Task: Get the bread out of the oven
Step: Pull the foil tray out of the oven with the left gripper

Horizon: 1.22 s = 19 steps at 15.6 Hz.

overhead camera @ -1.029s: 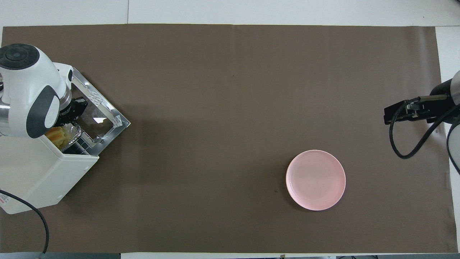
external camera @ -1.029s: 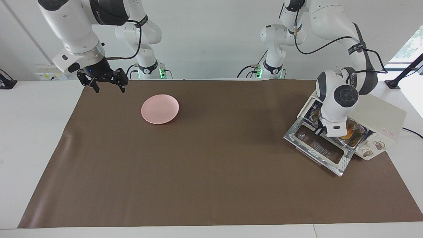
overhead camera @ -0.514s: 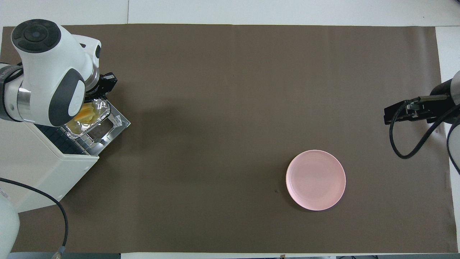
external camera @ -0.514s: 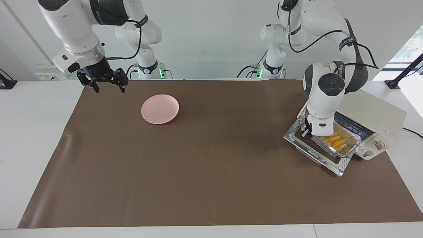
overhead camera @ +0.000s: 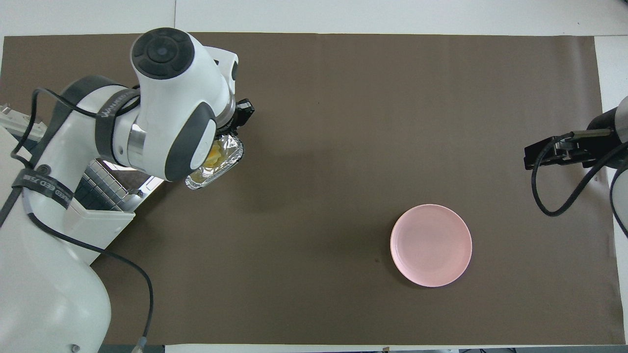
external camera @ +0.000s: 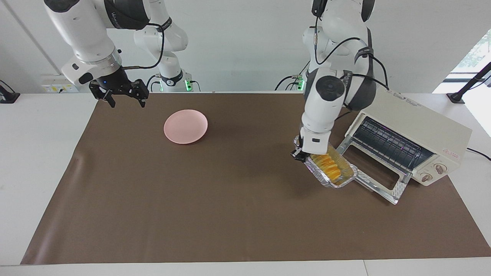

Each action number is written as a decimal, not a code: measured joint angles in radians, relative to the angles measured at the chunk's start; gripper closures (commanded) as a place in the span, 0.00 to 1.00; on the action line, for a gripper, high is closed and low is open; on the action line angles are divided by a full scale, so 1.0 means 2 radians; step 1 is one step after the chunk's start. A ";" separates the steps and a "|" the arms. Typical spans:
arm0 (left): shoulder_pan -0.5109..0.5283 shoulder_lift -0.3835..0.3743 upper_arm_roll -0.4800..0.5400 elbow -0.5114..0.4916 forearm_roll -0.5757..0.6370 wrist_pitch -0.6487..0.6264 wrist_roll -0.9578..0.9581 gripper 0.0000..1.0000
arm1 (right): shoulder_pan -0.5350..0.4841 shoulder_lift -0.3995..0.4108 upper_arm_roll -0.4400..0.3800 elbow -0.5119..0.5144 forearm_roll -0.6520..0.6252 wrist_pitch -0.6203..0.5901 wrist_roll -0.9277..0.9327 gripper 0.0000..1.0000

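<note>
Facing view, left to right. Right gripper (external camera: pixel 125 100) hangs over the mat's (external camera: pixel 230 199) corner at the right arm's end of the table, fingers spread wide, holding nothing; this arm waits. Pink plate (external camera: pixel 185 126) sits on the mat, bare, toward the right arm's end. Left gripper (external camera: pixel 299 153) is up over the mat just beside the oven's dropped door (external camera: pixel 378 180), pinched shut on one end of the foil tray (external camera: pixel 330 170). Tray is lifted clear of the mat, its free end over the door's corner. Bread (external camera: pixel 330 167) lies in the tray, long axis along the tray's length: one end points at the gripper, the other at the door; ridges run crosswise. Oven (external camera: pixel 418 138) stands at the left arm's end of the table, door down flat, wire rack (external camera: pixel 387 143) showing. In the overhead view the arm covers most of the bread (overhead camera: pixel 214 156); the tray (overhead camera: pixel 226 158) pokes out beside the wrist.
</note>
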 measured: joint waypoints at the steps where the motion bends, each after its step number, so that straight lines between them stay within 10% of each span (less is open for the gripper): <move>1: -0.020 0.000 0.000 0.000 0.000 -0.003 -0.008 1.00 | 0.000 0.000 0.000 0.000 0.000 0.000 0.000 0.00; 12: -0.122 0.008 0.000 0.003 0.023 -0.013 -0.030 1.00 | 0.000 0.000 0.000 0.000 0.000 0.000 0.000 0.00; 19: -0.197 0.124 0.010 0.131 0.043 -0.040 -0.057 1.00 | 0.000 0.000 0.000 0.000 0.000 0.000 0.000 0.00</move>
